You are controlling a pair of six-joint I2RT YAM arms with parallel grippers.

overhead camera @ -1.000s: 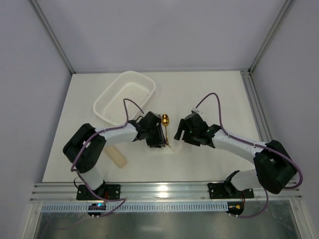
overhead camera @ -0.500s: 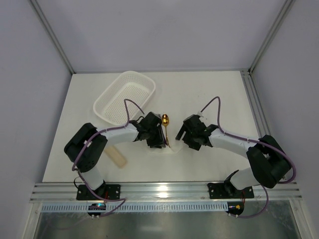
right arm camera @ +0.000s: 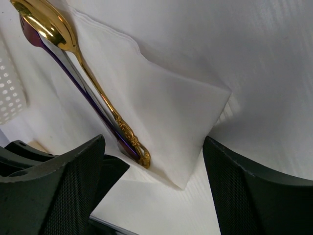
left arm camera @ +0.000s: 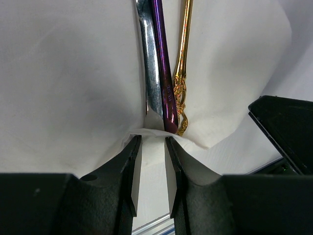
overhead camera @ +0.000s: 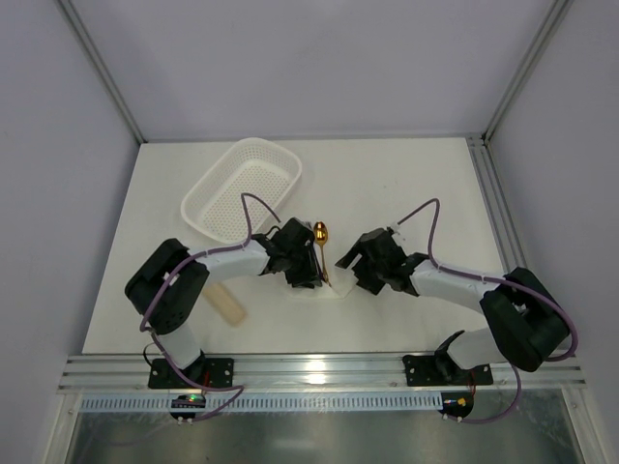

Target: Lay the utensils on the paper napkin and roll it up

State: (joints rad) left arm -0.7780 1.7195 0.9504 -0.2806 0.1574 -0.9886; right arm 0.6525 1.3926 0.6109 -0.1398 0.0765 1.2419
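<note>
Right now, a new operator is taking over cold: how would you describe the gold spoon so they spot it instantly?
Start at the white perforated basket at the table's far left, then drop toward the gap between the two grippers, where the paper napkin lies. Three utensils lie bundled on it; the gold spoon is the shiny yellow one with an ornate handle end, beside the purple fork and silver knife.

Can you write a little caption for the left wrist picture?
Left gripper part open at the paper napkin edge beneath three utensils.
</note>
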